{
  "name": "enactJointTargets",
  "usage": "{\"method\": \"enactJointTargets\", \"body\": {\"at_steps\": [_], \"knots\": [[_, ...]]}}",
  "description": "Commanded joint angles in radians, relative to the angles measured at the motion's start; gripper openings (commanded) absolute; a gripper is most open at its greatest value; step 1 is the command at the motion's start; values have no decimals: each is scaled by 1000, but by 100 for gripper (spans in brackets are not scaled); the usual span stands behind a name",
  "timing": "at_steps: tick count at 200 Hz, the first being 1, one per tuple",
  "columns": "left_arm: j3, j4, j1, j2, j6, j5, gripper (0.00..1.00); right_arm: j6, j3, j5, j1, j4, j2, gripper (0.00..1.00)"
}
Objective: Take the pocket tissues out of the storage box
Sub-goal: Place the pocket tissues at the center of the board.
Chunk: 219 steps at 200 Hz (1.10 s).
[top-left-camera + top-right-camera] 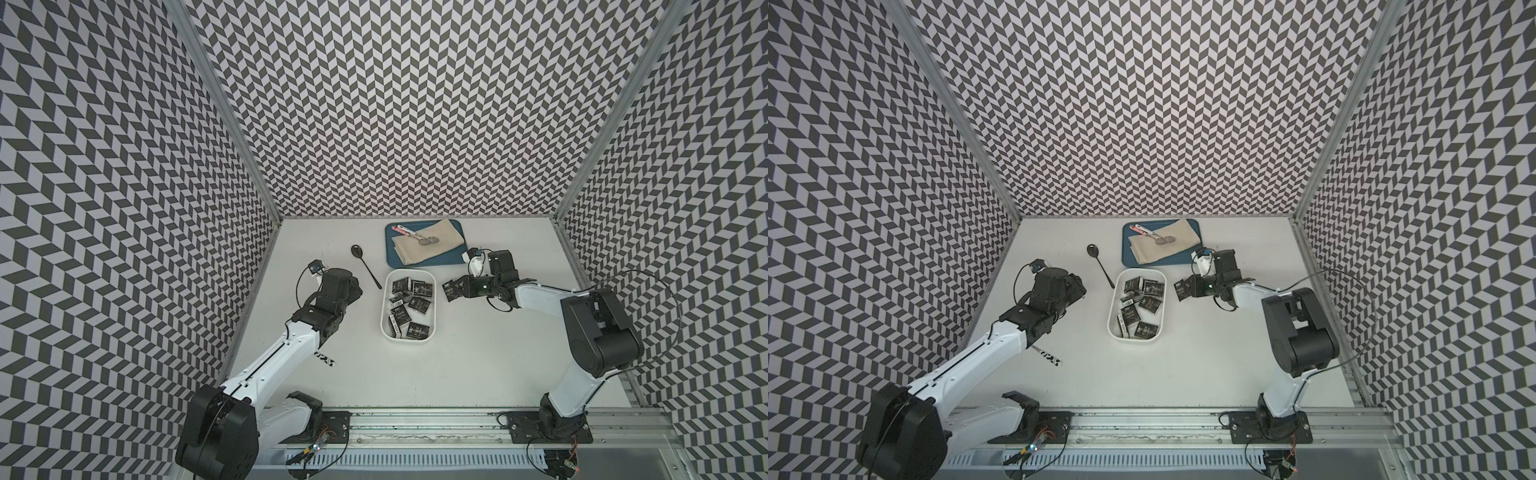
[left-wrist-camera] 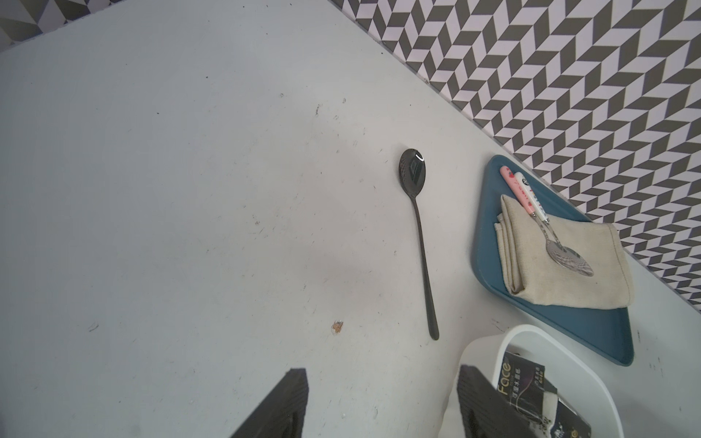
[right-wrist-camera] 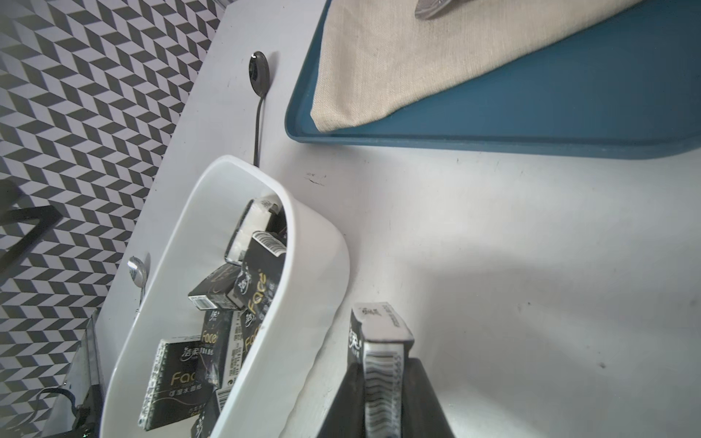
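Pinches one held packet (image 1: 449,287) edge-on in the right gripper (image 3: 383,364), jaws drawn in narrow onto its flat faces, barcode edge toward the wrist camera. Holds it at 3 o'clock of the storage box (image 1: 407,338), just outside the rim and apart from the wall. Leaves the other pocket tissues (image 1: 409,305) heaped inside the box at table centre, some flat, some tilted on edge against each other. Hangs the left gripper (image 2: 381,373) at 9 o'clock of the box, jaws partly apart with nothing between them, near the rim but apart from it in both top views. Tight at 12 o'clock: blue tray (image 1: 390,249) with beige cloth (image 1: 428,245), tray edge just beside the box's far end. At 10 o'clock, black spoon (image 1: 365,266), handle tip close to the rim. Open table (image 1: 478,353) from 4 to 7 o'clock, wide room down to the front rail.
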Motion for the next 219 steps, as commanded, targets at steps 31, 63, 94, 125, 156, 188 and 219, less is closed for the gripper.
{"method": "enactJointTargets", "body": {"at_steps": [31,63,94,125,156,188,219], "knots": [[-14,25,4,-18,-9,-6,67,8,17,103,-1,56,39,29],[-21,28,4,-27,-9,-6,67,-2,17,155,1,29,24,42],[-27,32,4,-37,-9,-7,68,-25,15,251,2,-25,-46,50],[-33,41,4,-39,-12,3,68,-55,27,263,7,-75,-47,42],[-38,41,4,-40,-14,5,68,-69,31,261,34,-101,-20,34],[-40,46,4,-49,-14,12,68,-77,12,294,47,-112,-17,34],[-44,49,4,-50,-11,17,68,-78,9,303,58,-116,-12,33]]}}
